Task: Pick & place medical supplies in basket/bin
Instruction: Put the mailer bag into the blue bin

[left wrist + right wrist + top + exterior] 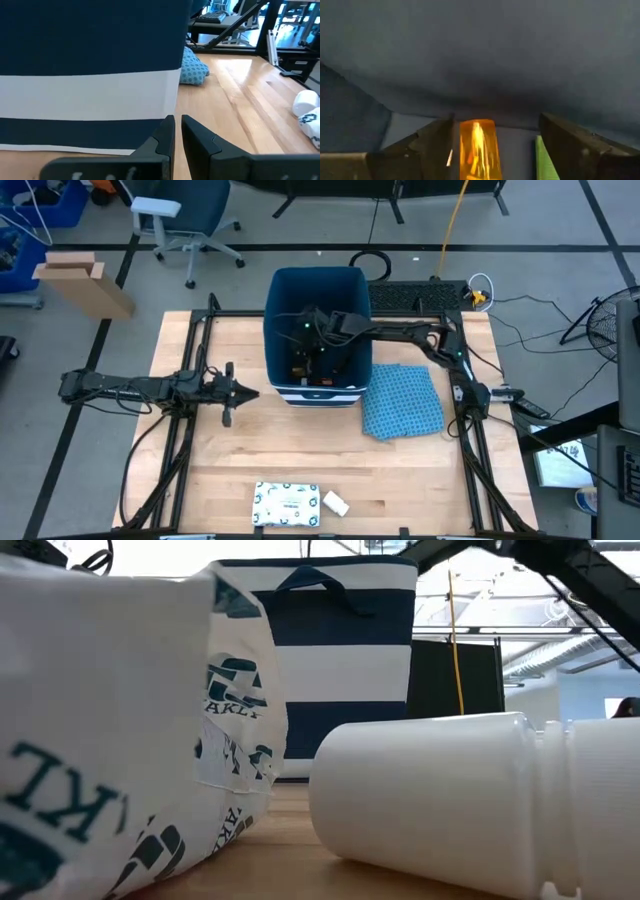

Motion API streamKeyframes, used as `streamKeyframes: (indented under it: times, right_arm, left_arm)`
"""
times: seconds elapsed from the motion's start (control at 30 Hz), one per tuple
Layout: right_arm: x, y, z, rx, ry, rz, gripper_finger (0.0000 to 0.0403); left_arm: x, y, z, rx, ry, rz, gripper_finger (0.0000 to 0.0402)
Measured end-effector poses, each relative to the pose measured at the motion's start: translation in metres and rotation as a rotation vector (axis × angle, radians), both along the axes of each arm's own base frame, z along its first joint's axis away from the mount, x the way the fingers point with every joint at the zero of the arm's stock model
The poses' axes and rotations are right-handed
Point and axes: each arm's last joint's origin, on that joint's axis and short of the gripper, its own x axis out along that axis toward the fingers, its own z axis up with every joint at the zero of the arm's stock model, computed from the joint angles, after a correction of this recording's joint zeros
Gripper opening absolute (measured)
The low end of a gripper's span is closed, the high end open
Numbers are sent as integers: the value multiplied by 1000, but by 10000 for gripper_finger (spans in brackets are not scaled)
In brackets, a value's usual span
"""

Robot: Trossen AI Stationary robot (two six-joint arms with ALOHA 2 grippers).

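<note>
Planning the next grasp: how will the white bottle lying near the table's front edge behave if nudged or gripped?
The white bottle lies on its side, so a nudge would probably roll it. Its smooth, round plastic body may slip between jaws unless gripped across the middle. It looks rigid, unlike the soft packet beside it.

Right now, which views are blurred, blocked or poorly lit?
Low view: the white speckled packet and white bottle loom close and soft, hiding most of the table. Right wrist view: dim inside the bin, orange pill bottle blurred. High view: clear.
</note>
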Motion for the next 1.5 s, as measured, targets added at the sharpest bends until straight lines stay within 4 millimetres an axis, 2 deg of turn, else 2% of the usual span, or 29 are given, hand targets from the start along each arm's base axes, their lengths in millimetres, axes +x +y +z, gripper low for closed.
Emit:
streamKeyframes:
  times: [0.2,0.37,0.57,0.77,0.93,1.17,1.23,1.33,1.5]
  right_arm:
    - [-13,4,44,-57,-69,-35,283]
    - [-35,11,94,-73,-163,-51,283]
    - [-72,24,149,-78,-229,-92,283]
    - [-119,43,194,-52,-254,-113,270]
    - [-158,71,227,-29,-292,-91,204]
    - [-213,112,270,-54,-436,-67,41]
    - [-230,123,277,-49,-472,-36,11]
    - [-251,137,277,-20,-503,4,13]
    - [-276,157,251,34,-543,40,3]
  left_arm:
    - [0,0,0,-4,0,-5,37]
    - [0,0,0,-9,0,-6,37]
    - [0,-1,0,-14,0,-20,37]
    - [0,-1,0,-18,0,-22,37]
    - [0,-1,0,-15,0,-21,37]
    - [0,-1,0,-20,0,-21,37]
    - [0,-1,0,-21,0,-21,37]
    - [0,-1,0,-22,0,-21,37]
    - [0,-1,0,-23,0,-21,37]
